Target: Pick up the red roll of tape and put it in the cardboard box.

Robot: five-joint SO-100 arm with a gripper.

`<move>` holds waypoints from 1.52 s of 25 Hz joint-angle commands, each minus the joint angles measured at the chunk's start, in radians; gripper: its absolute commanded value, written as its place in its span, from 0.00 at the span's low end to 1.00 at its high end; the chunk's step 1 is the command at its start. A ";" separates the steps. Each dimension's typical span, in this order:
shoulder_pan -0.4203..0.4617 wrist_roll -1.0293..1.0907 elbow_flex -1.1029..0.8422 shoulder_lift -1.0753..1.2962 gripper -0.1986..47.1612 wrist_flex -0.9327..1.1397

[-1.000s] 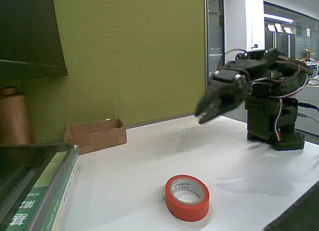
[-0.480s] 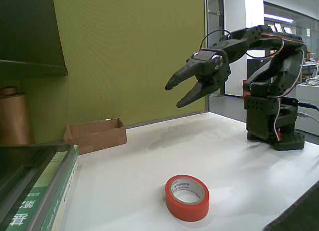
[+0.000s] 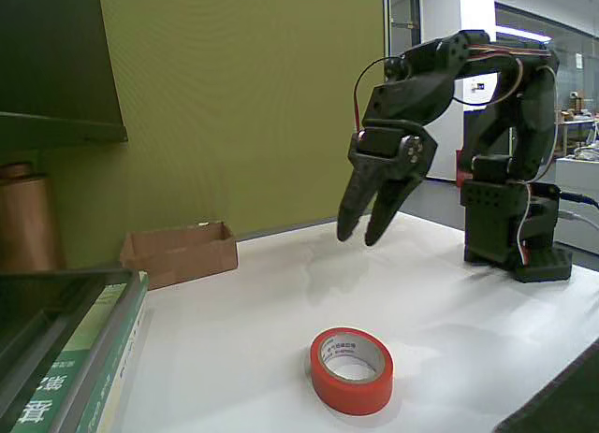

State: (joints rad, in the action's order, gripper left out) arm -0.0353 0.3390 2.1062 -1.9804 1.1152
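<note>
The red roll of tape [image 3: 352,370] lies flat on the white table [image 3: 468,311] near the front, its pale core facing up. The cardboard box [image 3: 180,252] sits at the back left against the green wall, low and brown. My black gripper [image 3: 358,237] hangs in the air above and behind the tape, fingers pointing down and slightly left. It stands open with a narrow gap and nothing between the fingers. It is well above the table and apart from the tape.
A tall brown cylinder [image 3: 26,223] stands at the far left behind stacked books [image 3: 84,368]. A dark shelf [image 3: 56,78] overhangs the upper left. The arm's base [image 3: 519,237] stands at the right of the table.
The arm has risen and stretched out from its folded pose, then tipped the gripper from pointing left to pointing down over the table. The tape and box have not moved.
</note>
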 commanded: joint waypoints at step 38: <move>0.213 -0.233 -0.554 0.661 0.56 0.155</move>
State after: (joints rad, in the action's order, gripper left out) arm 0.1595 0.1089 1.6015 -1.3177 1.2533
